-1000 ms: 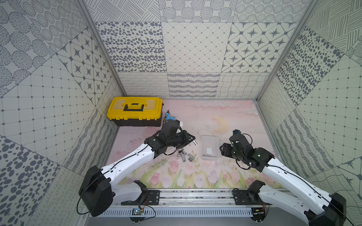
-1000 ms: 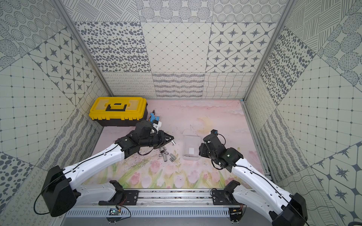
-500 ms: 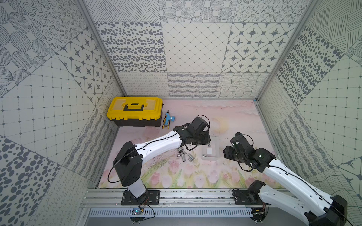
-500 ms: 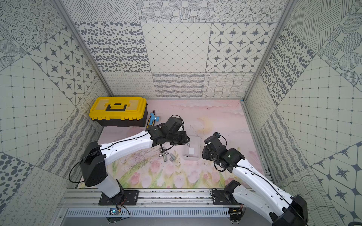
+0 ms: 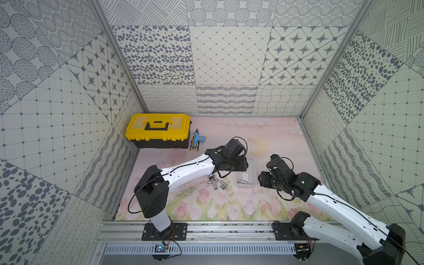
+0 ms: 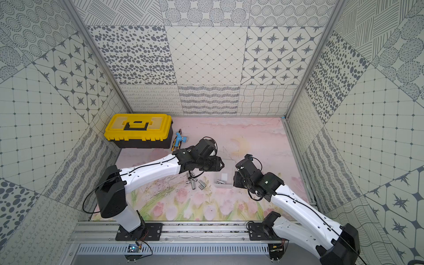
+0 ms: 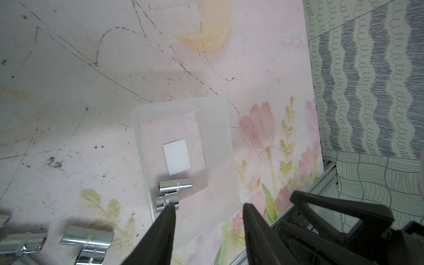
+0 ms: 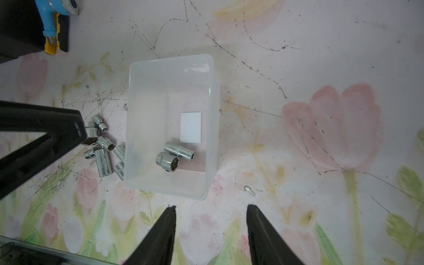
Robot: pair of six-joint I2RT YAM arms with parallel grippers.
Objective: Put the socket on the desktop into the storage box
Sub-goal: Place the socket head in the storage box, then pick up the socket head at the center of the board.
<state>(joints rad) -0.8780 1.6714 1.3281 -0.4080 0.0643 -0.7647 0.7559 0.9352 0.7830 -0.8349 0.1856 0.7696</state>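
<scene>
Pink and printed with tulips, clouds and a yellow moon, the surface (image 5: 282,128) fills the floor of the tiled enclosure and is scuffed with dark scratches. At its far left corner stands a black toolbox (image 5: 158,129) with a yellow lid, closed. Both white arms reach in from the near rail toward the middle. Between them sits the storage box (image 5: 253,168), a clear frosted tray with a white label (image 8: 190,127) on its bottom. The left claw (image 7: 207,206) hangs over the left side of the box with its black fingers parted and nothing between them. In the left wrist view one fingertip overlaps the squat socket (image 7: 166,202), and I cannot tell whether they touch. The right claw (image 8: 210,207) is just right of the box, well above bare surface, its fingers likewise spread and holding nothing. A blue and yellow tool (image 5: 196,143) lies just right of the toolbox. Two chrome pieces lie inside the box at its near end, just beside the label: a long socket (image 8: 179,150) on its side and the squat socket (image 8: 167,161) touching it. In both top views only one shows clearly there (image 6: 221,182). The loose sockets (image 5: 215,182) lie in a tight cluster on the surface just left of the box, several touching one another (image 8: 103,146).
</scene>
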